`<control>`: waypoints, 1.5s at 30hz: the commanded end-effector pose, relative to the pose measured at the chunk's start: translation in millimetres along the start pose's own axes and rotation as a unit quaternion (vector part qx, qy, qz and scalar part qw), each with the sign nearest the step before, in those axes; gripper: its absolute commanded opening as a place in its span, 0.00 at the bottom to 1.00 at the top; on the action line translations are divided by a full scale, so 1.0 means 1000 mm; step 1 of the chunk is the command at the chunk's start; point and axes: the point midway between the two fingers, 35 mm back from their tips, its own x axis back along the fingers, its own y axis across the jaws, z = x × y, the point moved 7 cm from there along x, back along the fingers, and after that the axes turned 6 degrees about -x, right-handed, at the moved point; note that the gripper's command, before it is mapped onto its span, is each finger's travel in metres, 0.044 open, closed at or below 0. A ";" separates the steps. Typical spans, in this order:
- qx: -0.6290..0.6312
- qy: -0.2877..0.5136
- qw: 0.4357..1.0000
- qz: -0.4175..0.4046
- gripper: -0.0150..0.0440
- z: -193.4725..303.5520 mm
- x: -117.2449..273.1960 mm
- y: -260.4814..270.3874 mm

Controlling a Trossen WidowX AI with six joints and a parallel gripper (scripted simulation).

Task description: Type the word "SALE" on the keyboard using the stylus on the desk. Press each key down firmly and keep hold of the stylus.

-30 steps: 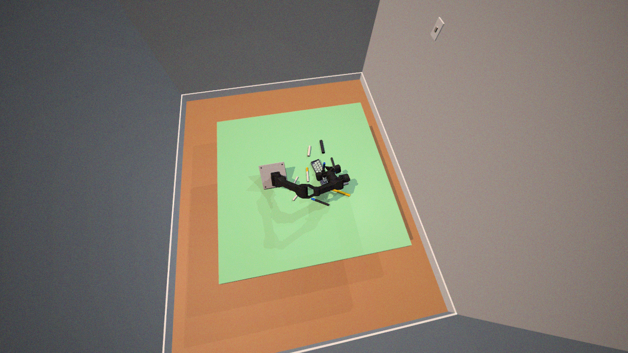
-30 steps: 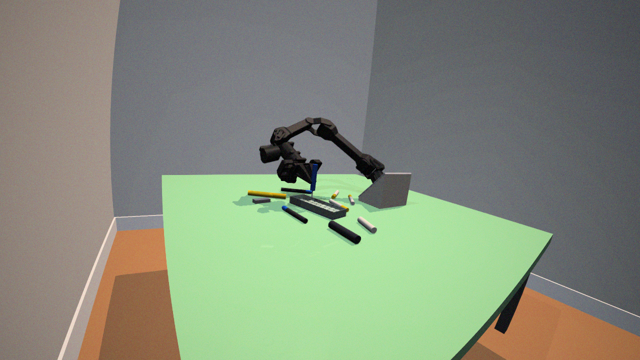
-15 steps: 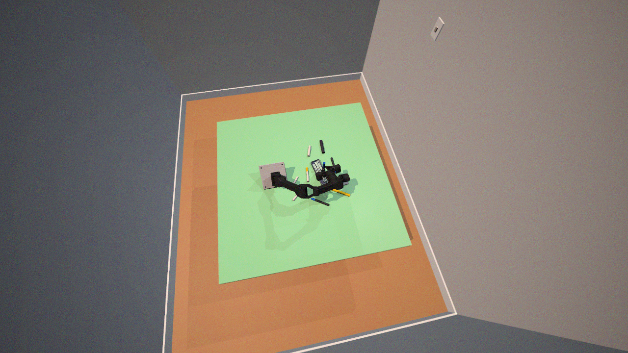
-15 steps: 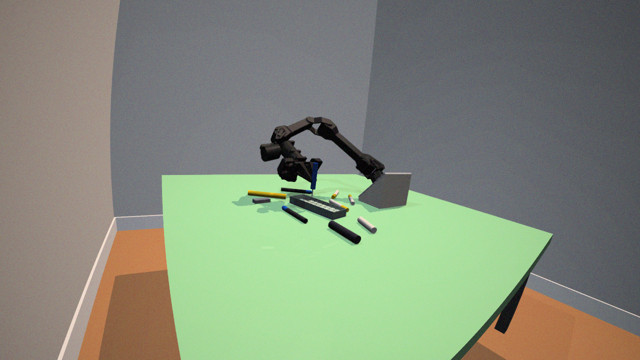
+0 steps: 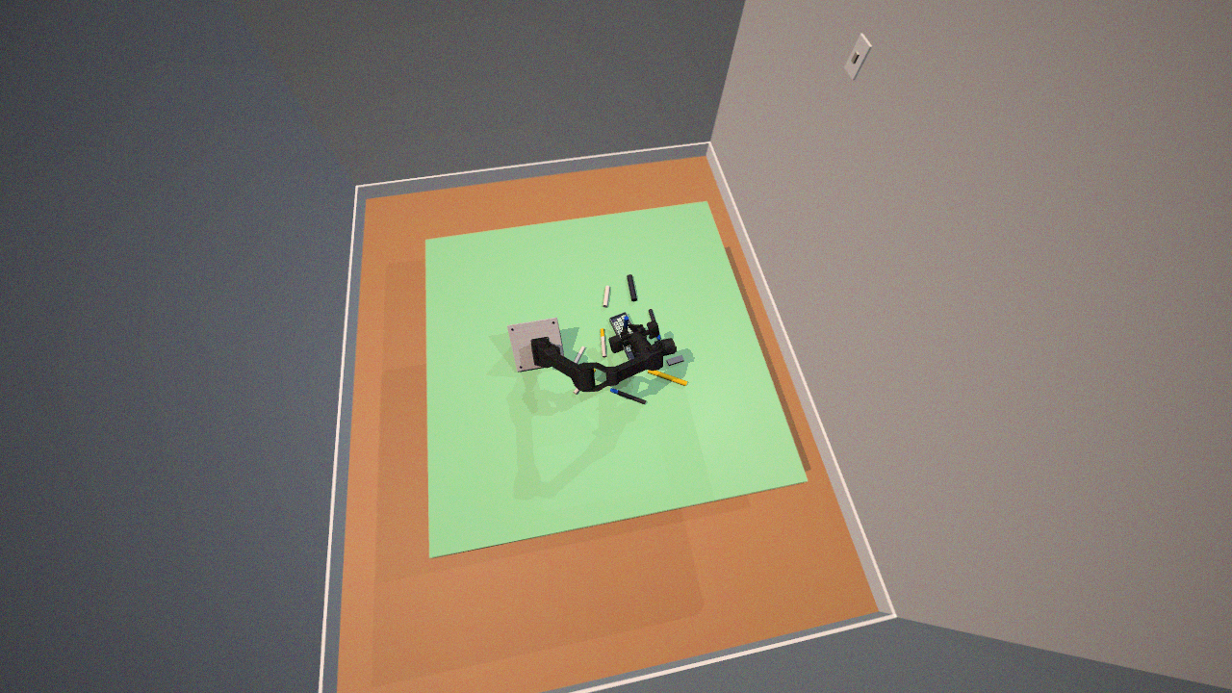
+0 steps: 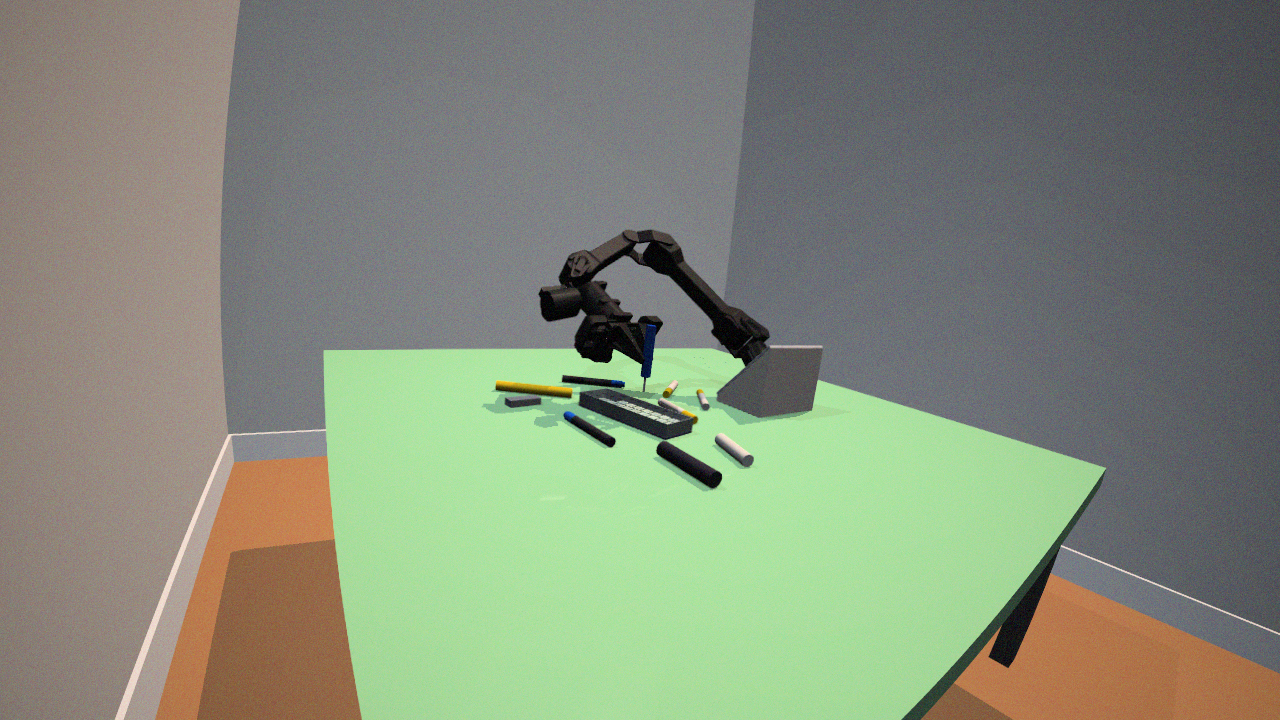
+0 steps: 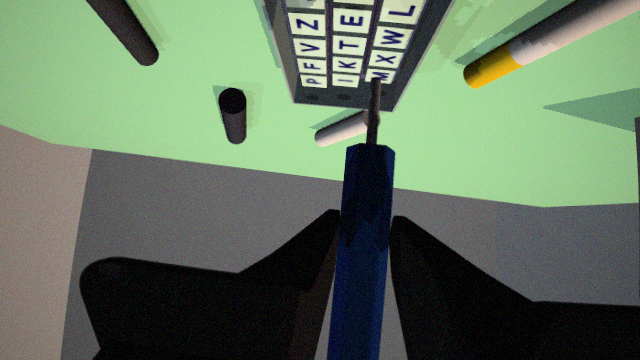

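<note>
My gripper (image 5: 628, 324) (image 6: 648, 338) (image 7: 364, 224) is shut on the blue stylus (image 6: 647, 358) (image 7: 361, 280), which is upright with its thin dark tip pointing down. The dark keyboard (image 5: 618, 325) (image 6: 626, 413) (image 7: 349, 45) lies on the desk under it, with white letter keys in three rows. In the wrist view the tip appears over the M key, at the end with P, I and M; Z, E and L show farther up. In the exterior view the tip seems to hang above the keyboard, without contact. The S and A keys are outside the wrist view.
A black cylinder (image 5: 632, 288) (image 6: 688, 464) (image 7: 233, 115) and a white cylinder (image 6: 733, 449) lie beyond the keyboard's end. A yellow-and-white marker (image 5: 603, 344) (image 7: 490, 70) and a blue-ended black pen (image 6: 590, 429) flank it. A yellow pen (image 6: 534, 389) and grey block (image 6: 522, 402) lie near its other end.
</note>
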 end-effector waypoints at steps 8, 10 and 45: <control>-0.004 0.002 1.000 0.000 0.25 -0.010 -0.012 -0.008; -0.004 0.002 1.000 0.000 0.25 -0.015 -0.015 -0.008; -0.004 0.002 1.000 0.000 0.39 -0.025 -0.021 -0.007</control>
